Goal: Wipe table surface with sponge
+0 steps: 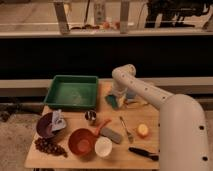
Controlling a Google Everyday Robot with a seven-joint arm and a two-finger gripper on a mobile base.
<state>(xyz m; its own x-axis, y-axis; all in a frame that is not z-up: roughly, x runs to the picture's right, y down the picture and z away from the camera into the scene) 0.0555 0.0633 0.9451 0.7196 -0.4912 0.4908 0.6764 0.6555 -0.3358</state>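
The light tan table surface [131, 142] fills the lower middle of the camera view. A small teal-green sponge [112, 102] lies on it just right of the green tray, at the far side of the table. My gripper [115, 98] reaches down from the white arm and holds the sponge pinched between its fingers. Part of the sponge is hidden under the gripper.
A green tray [72, 92] stands at the back left. Nearer are a purple bowl [46, 125], grapes [49, 147], an orange bowl [82, 141], a white cup [103, 147], a grey block [112, 134], a fork [125, 129], an apple-like fruit [143, 130] and a black tool [144, 153].
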